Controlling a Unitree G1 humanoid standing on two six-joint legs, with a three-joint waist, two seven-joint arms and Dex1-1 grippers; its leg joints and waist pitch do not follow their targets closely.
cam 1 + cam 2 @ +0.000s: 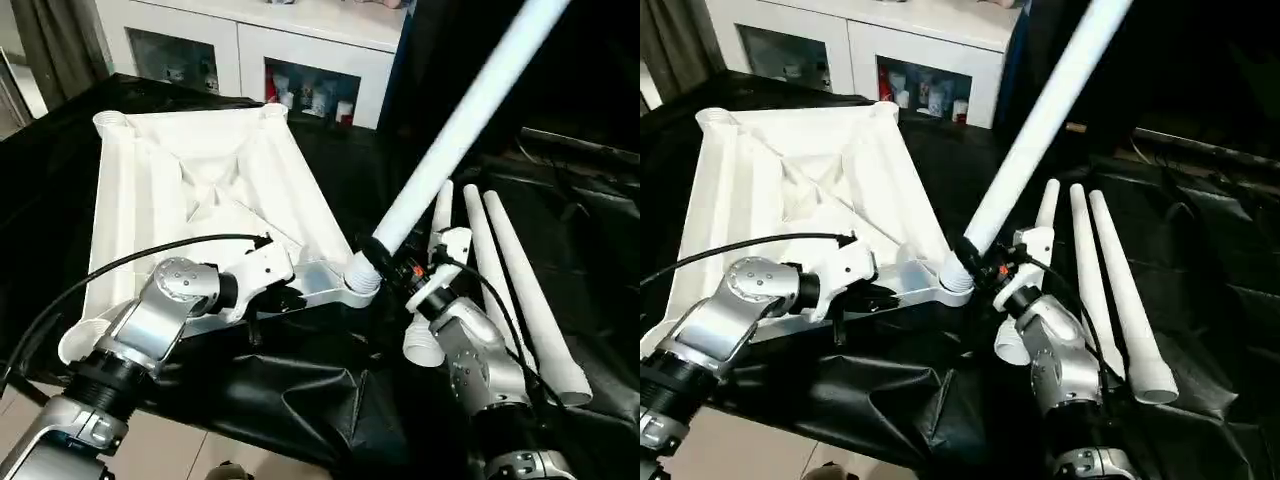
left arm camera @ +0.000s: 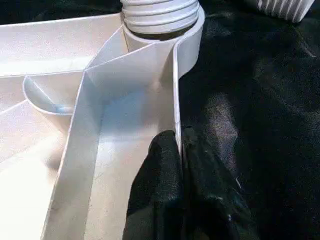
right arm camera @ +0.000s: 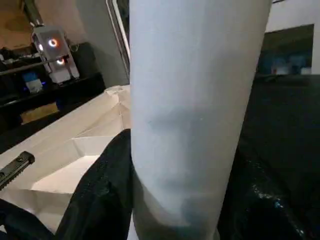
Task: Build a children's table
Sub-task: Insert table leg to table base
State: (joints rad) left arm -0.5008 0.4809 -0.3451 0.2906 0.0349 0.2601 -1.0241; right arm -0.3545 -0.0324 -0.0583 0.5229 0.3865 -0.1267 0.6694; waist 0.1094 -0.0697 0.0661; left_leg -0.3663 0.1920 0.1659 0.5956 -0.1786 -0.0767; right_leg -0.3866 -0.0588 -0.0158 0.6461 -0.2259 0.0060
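The right gripper [image 1: 978,262] is clamped on the leg [image 1: 450,140] low down, just above the threaded foot, one black finger [image 3: 100,195] on each side of the tube. The leg leans up and away to the right, its foot sitting in the near corner socket [image 1: 352,283] of the tabletop [image 1: 190,190]. The left gripper [image 2: 179,150] is pinched shut on the thin rim wall of the tabletop, a little way along from that socket.

The tabletop lies ribbed side up on the black cloth [image 1: 300,390]. Two spare legs [image 1: 510,280] lie side by side just right of the right arm, and a third lies behind the right gripper.

The step in hand looks like seating and screwing the leg home. I would bring the leg square to the socket first, since it tilts now and the threads may cross. The left grip should hold the rim firm so the tabletop does not turn with the leg.

How deep the threads have gone in is hard to judge: some rings [image 2: 160,12] show above the socket. The top of the leg is cut off in the eye views. The spare legs' wide ends partly hide behind the right arm.
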